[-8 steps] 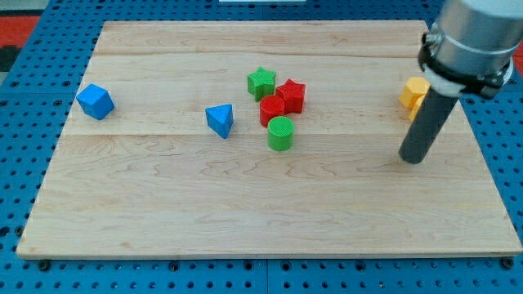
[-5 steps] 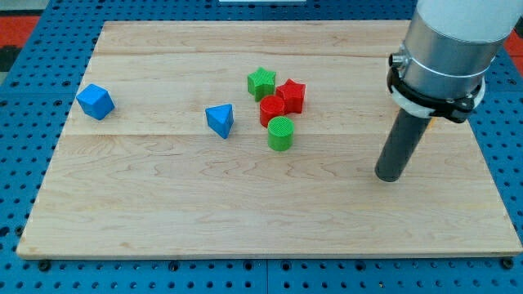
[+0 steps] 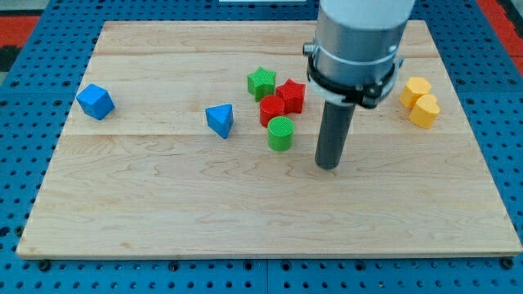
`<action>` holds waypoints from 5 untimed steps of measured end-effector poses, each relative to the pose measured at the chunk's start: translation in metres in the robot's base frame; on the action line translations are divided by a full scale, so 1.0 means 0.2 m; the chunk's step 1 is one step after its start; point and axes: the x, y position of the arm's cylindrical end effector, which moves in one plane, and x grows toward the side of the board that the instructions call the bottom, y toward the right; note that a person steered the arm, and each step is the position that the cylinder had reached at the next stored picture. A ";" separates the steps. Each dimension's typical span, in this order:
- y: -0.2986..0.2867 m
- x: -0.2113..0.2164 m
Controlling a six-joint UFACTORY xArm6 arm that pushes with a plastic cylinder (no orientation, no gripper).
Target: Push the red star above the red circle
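Note:
The red star (image 3: pixel 291 95) lies near the board's middle, touching the upper right of the red circle (image 3: pixel 271 109). A green star (image 3: pixel 261 82) sits just above and left of the red pair, and a green cylinder (image 3: pixel 280 133) sits just below the red circle. My tip (image 3: pixel 328 164) rests on the board to the right of and slightly below the green cylinder, well below and right of the red star, touching no block.
A blue triangular block (image 3: pixel 220 120) lies left of the cluster and a blue block (image 3: pixel 95 101) sits near the board's left edge. Two yellow blocks (image 3: pixel 419 101) sit at the right. The wooden board (image 3: pixel 163 212) lies on a blue pegboard.
My tip has slid left across the board from near the yellow blocks to beside the green cylinder. The yellow blocks are uncovered again. No block has moved.

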 end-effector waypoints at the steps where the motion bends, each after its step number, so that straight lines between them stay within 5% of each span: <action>1: 0.07 -0.19; 5: -0.05 -0.42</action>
